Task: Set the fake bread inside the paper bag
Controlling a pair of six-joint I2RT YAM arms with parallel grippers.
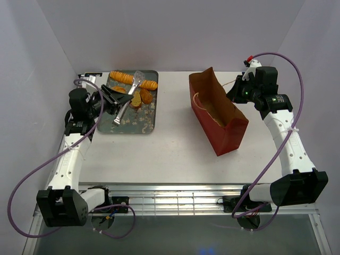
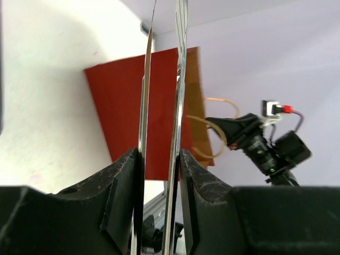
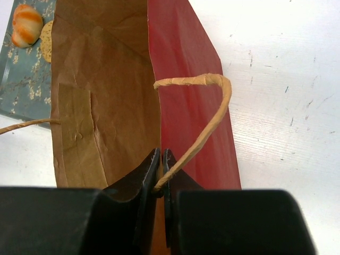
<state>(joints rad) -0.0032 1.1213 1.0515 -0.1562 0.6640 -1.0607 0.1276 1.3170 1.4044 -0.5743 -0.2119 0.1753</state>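
The red paper bag (image 1: 229, 133) stands open at the right of the table, brown inside, and it also shows in the left wrist view (image 2: 119, 111). My right gripper (image 1: 234, 96) is shut on the bag's far rim and string handle (image 3: 204, 127), with the jaws pinched together (image 3: 161, 159). The fake bread lies on the grey floral tray (image 1: 139, 125): a long ridged loaf (image 1: 133, 79) and smaller pieces (image 1: 145, 96). A bun (image 3: 25, 24) shows past the bag. My left gripper (image 1: 110, 99) is over the tray, closing (image 2: 161, 159) on metal tongs (image 1: 129, 101), whose two blades (image 2: 179, 79) stand between the fingers.
The tray sits at the back left by the left wall. White walls close the table on three sides. A metal rail (image 1: 175, 201) runs along the near edge between the arm bases. Purple cables (image 1: 32, 175) loop beside each arm.
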